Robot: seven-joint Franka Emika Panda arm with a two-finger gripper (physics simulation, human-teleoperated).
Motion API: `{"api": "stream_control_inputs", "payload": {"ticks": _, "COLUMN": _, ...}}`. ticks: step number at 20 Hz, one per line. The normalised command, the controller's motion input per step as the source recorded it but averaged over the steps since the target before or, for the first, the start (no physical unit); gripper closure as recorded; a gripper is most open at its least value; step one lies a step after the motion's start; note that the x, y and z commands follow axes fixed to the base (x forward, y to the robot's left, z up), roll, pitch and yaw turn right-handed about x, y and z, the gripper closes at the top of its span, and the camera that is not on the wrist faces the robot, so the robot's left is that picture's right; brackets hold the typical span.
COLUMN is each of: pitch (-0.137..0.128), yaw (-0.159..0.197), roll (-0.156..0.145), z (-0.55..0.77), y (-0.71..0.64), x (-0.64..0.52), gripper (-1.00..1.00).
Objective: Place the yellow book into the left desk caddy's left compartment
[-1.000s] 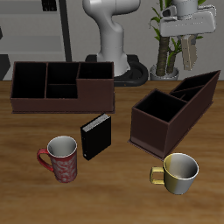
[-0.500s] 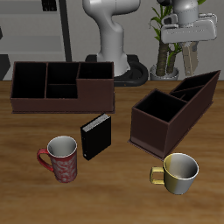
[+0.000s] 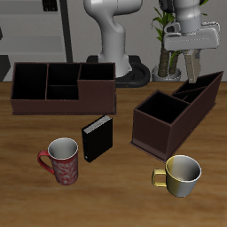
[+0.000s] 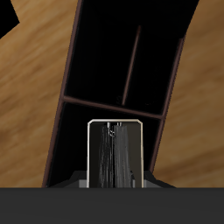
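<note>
Mugs and boxes have not moved, but my tool has. Going across the bench: the square-on brown caddy [image 3: 53, 105] sits at the far side. The red mug [image 3: 62, 162] stands near the front, and the black book [image 3: 99, 139] stands up beside it. Next comes the left desk caddy [image 3: 164, 137], turned at a slant, with the gold mug [image 3: 183, 176] near the front edge.

My tool [image 3: 190, 69] was higher up a second ago. It has now come down a bit, toward the far end of the slanted caddy. That is good, because the book must go down into that box.

My tool is closed on the yellow book [image 4: 115, 157]. The book hangs straight down between my fingers, up in the air and not yet inside. In my wrist view I see dark open boxes under it, with thin walls between them. I think the book is over the caddy, but I cannot tell for sure which part it will drop into.

My arm [image 3: 191, 13] reaches out high, with the wrist pointing straight down at the bench.
</note>
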Motion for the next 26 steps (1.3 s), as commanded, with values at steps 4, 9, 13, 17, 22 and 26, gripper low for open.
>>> {"api": "stream_control_inputs", "payload": {"ticks": 4, "pitch": 0.033, "yaw": 0.016, "roll": 0.017, "z": -0.21, "y": 0.06, "x": 0.04, "gripper": 1.00}}
{"api": "stream_control_inputs", "payload": {"ticks": 9, "pitch": 0.053, "yaw": 0.008, "roll": 0.007, "z": -0.26, "y": 0.04, "x": 0.09, "gripper": 1.00}}
{"api": "stream_control_inputs", "payload": {"ticks": 13, "pitch": 0.043, "yaw": 0.018, "roll": 0.004, "z": -0.15, "y": 0.02, "x": 0.09, "gripper": 1.00}}
{"api": "stream_control_inputs", "payload": {"ticks": 17, "pitch": 0.064, "yaw": 0.005, "roll": 0.005, "z": -0.17, "y": 0.00, "x": 0.10, "gripper": 1.00}}
{"api": "stream_control_inputs", "payload": {"ticks": 22, "pitch": 0.119, "yaw": -0.031, "roll": 0.051, "z": -0.21, "y": 0.01, "x": 0.10, "gripper": -1.00}}
{"api": "stream_control_inputs", "payload": {"ticks": 26, "pitch": 0.047, "yaw": -0.029, "roll": 0.034, "z": -0.03, "y": 0.01, "x": 0.00, "gripper": -1.00}}
